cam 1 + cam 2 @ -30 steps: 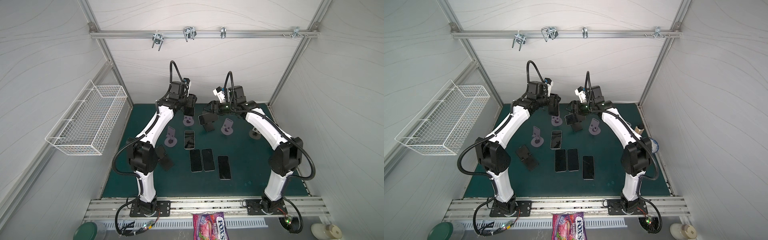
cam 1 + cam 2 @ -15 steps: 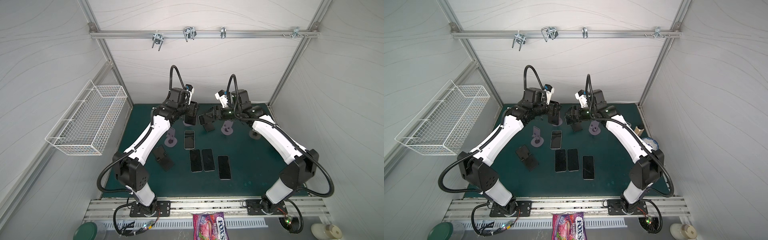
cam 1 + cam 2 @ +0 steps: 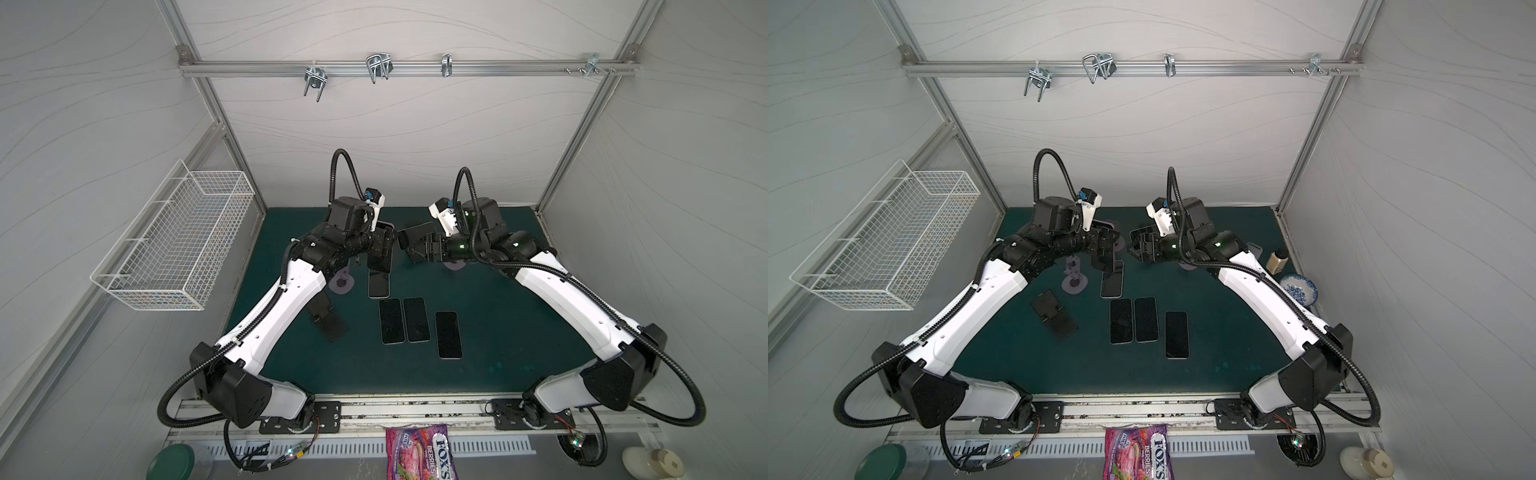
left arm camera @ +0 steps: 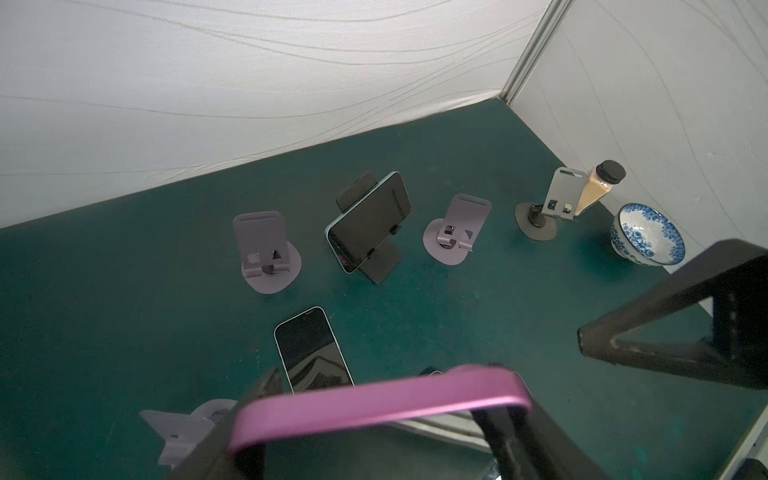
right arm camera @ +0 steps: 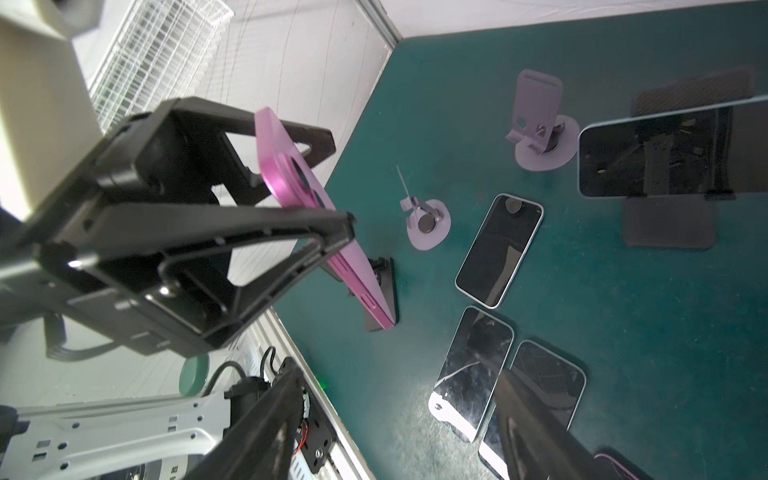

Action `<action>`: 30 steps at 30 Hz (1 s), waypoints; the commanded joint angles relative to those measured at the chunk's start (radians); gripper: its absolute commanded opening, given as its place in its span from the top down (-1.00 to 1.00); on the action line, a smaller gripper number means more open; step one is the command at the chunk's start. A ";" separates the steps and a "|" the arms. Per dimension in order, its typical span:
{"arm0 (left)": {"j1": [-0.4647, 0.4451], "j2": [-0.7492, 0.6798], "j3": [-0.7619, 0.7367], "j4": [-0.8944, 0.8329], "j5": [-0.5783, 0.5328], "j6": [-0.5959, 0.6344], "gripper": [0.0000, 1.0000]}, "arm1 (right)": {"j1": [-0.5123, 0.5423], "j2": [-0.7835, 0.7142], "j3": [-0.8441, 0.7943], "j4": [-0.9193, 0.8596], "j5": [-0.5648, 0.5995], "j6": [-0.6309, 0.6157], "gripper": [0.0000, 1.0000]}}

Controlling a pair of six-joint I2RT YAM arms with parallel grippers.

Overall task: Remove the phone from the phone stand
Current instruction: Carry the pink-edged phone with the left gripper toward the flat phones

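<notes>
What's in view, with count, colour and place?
pink phone: one, magenta, in left end effector
blue-edged phone: one, sideways on black stand, rear
flat phones: four, black screens up, centre
lilac stands: three, empty, rear
bottle: one, beige, right rear
grey stand: one, beside bottle
black stands: two, one empty at left
bowl: one, blue-white, right edge
wire basket: one, white, left wall
Fox's candy bag: one, purple, front edge
left end effector: one, black, shut on pink phone
right end effector: one, black, open, empty
</notes>
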 commanded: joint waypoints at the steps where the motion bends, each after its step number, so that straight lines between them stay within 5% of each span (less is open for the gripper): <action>1: -0.004 -0.064 -0.024 0.023 -0.008 -0.047 0.10 | 0.030 -0.029 -0.026 -0.016 0.029 0.019 -0.48; 30: -0.005 -0.294 -0.323 -0.205 0.073 -0.162 0.13 | 0.246 -0.022 -0.155 0.018 0.089 0.094 -0.49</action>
